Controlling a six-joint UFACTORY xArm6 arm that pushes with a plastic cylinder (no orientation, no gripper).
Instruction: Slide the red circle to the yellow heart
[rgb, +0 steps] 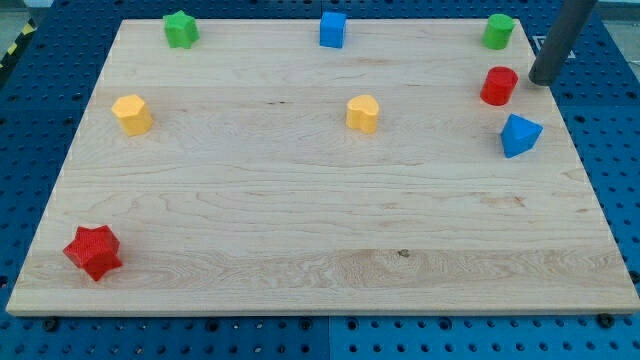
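Observation:
The red circle (498, 86) sits near the board's right edge, toward the view's top. The yellow heart (363, 113) lies near the board's middle, to the left of the red circle. My tip (541, 79) stands just right of the red circle, at about its height, with a small gap between them. The rod rises out of the view's top right.
A green circle (498, 31) is above the red circle and a blue triangle (519, 135) below it. A blue cube (332, 29), a green star (180, 28), a yellow hexagon (131, 114) and a red star (93, 251) lie elsewhere on the wooden board (300, 200).

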